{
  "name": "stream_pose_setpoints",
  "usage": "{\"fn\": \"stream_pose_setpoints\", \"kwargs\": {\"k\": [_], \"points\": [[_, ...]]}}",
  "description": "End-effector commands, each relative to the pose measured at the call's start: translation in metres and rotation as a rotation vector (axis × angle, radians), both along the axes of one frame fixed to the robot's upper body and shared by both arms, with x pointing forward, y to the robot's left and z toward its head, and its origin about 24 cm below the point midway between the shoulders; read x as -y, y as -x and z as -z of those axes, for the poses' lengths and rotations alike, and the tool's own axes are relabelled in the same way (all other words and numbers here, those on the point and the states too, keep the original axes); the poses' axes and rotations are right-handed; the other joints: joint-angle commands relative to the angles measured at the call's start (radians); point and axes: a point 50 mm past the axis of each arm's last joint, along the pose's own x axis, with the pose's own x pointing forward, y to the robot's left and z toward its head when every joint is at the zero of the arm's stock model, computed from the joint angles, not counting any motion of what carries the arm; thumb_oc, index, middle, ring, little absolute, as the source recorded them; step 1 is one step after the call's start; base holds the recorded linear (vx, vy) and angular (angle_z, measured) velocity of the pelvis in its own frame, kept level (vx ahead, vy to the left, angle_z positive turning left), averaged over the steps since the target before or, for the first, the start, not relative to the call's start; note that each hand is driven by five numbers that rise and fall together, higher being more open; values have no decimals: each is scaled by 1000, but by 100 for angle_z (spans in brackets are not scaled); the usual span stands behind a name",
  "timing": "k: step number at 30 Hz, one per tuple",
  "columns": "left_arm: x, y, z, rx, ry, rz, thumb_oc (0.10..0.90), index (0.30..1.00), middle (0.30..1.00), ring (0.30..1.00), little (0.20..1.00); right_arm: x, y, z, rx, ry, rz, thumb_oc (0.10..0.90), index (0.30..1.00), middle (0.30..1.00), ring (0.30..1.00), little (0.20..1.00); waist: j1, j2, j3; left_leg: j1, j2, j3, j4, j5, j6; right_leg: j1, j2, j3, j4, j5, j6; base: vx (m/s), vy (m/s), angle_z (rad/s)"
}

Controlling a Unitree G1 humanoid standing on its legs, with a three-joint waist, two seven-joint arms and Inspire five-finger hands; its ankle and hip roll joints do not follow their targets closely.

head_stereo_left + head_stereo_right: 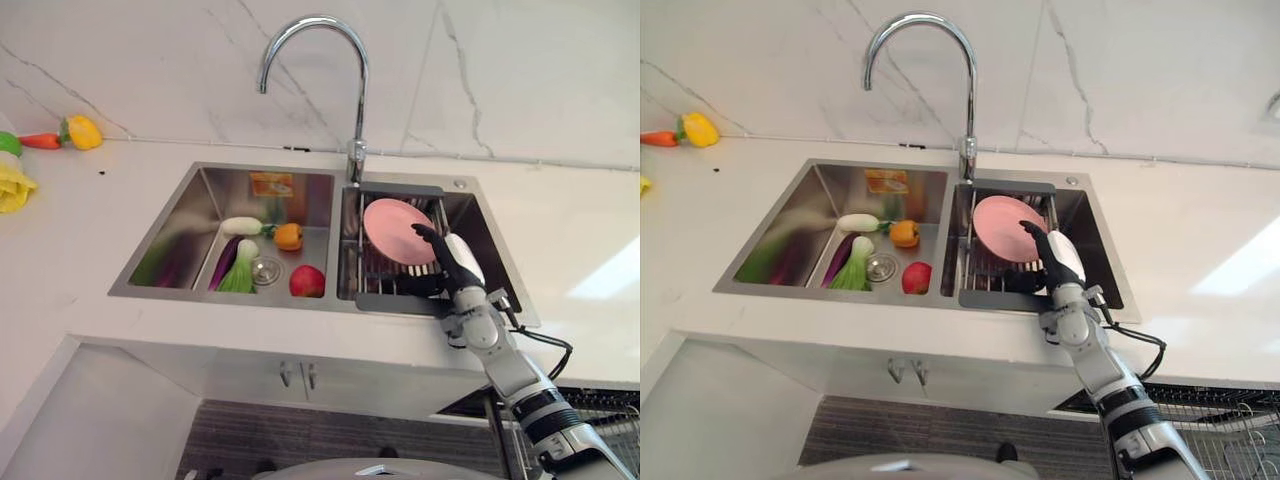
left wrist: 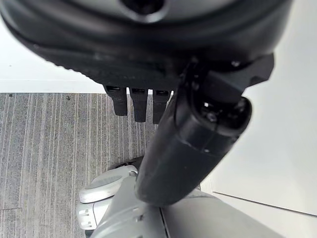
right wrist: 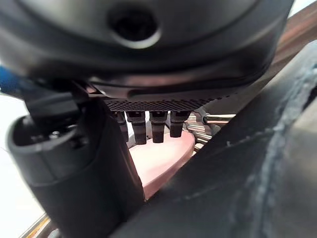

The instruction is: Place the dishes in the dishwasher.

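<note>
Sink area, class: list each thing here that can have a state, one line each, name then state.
pink plate: tilted on edge in the rack, not lifted
right hand: open, fingers reaching at the plate
left hand: open, fingers straight, idle above the floor
rack: set in the right basin, holding the plate
faucet: no water running
red apple: lying in the left basin

The curved chrome faucet (image 1: 340,70) is arching over the divider of the stainless double sink (image 1: 160,270). The round pink plate (image 1: 395,230) and the dark right hand (image 1: 448,265) are occupying the wire rack (image 1: 375,268); loose vegetables (image 1: 245,255) are cluttering the left basin, while the white marble counter (image 1: 570,240) is lying open.
</note>
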Motion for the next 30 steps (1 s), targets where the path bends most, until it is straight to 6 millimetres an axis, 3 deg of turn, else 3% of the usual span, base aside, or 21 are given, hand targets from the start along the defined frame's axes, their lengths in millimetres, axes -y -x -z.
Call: {"fn": "stream_pose_setpoints", "kwargs": {"k": [1,9,11,20,30], "points": [[3,-24,0,4,-19,135,800,900,900,900,900,2,-31,-51,214,51,12,800,900,900,900,900,18,28,32,9,-25,-2,10,-45,45,76,-87,-28,18,-146,76,0,0,0],[3,-27,-1,15,-22,149,800,900,900,900,900,3,-35,-27,113,93,56,800,900,900,900,900,25,28,32,11,-28,-6,10,-46,46,79,-91,-35,18,-145,78,0,0,0],[4,-29,-1,20,-22,154,800,900,900,900,900,4,-37,-22,89,115,72,400,300,300,300,300,29,29,33,9,-29,-9,10,-46,46,79,-91,-35,18,-145,78,0,0,0],[4,-29,-1,20,-29,160,800,900,900,900,900,5,-37,-20,111,154,106,400,300,300,300,300,32,32,35,7,-31,-12,10,-45,46,79,-90,-40,18,-146,78,0,0,0],[5,-29,-1,25,-40,158,800,900,900,900,900,7,-32,-32,211,143,138,400,300,300,300,300,28,33,34,11,-29,-11,10,-49,45,80,-90,-37,18,-147,78,0,0,0]]}}
